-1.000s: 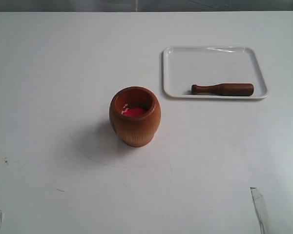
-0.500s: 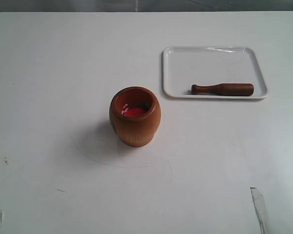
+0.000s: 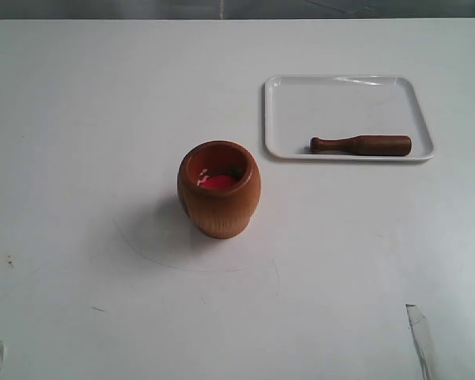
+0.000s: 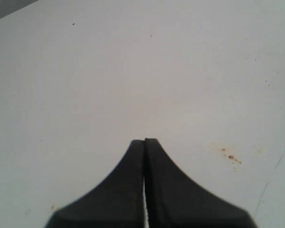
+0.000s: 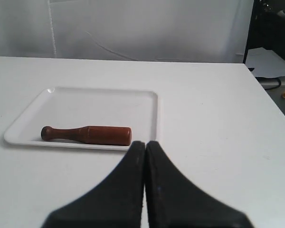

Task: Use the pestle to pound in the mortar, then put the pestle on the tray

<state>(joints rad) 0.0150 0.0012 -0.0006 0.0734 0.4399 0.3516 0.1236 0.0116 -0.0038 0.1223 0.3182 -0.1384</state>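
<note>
Right wrist view | pestle (image 5: 85,134) on tray (image 5: 100,107) ahead of right tool (image 5: 145,142), closed, empty | left tool (image 4: 145,140) closed, empty

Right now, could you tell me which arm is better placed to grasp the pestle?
Right. The right gripper, shut, points at the pestle on the tray; the left gripper faces only table.

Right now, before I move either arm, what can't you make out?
- Mortar inside: in the exterior view its near wall hides the bottom, and the red contents are too small to identify.
- Arms: outside the exterior view. The wrist views show only the shut tips of the left gripper and right gripper.
- Left gripper's place: its view shows only table.
</note>
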